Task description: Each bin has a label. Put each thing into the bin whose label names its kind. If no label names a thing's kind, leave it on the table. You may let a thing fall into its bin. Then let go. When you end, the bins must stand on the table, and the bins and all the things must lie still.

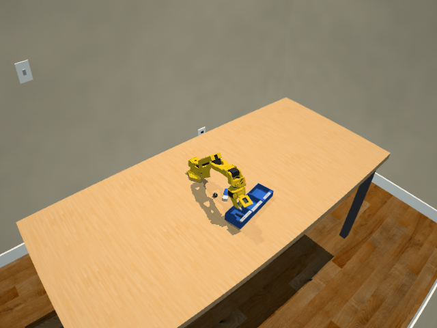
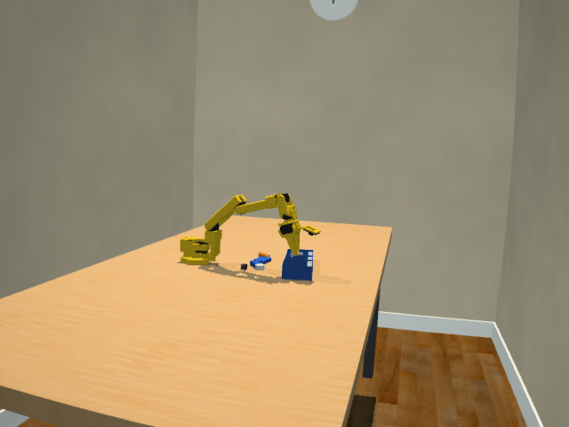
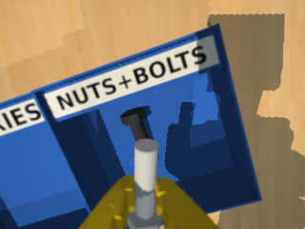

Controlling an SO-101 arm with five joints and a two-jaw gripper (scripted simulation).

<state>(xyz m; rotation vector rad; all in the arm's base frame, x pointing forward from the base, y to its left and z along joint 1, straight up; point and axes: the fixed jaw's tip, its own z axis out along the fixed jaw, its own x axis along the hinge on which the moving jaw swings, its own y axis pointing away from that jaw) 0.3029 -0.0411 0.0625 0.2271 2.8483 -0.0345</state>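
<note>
A row of joined blue bins (image 1: 250, 206) stands on the table in front of my arm; it also shows in the exterior view (image 2: 297, 265). In the wrist view the bin labelled NUTS+BOLTS (image 3: 131, 78) is right below me, and a black bolt (image 3: 134, 123) lies inside it. My gripper (image 3: 143, 210) is shut on a light grey bolt (image 3: 144, 178) and holds it above that bin, shaft pointing down. The neighbouring bin's label (image 3: 19, 116) is cut off and reads only "IES". The gripper also shows over the bins' near end (image 1: 240, 206).
A small black nut-like piece (image 1: 214, 195) and a blue-and-white thing (image 1: 224, 195) lie on the table between my base and the bins. An orange thing (image 2: 263, 253) lies just behind them. The table's edge runs a little beyond the bins.
</note>
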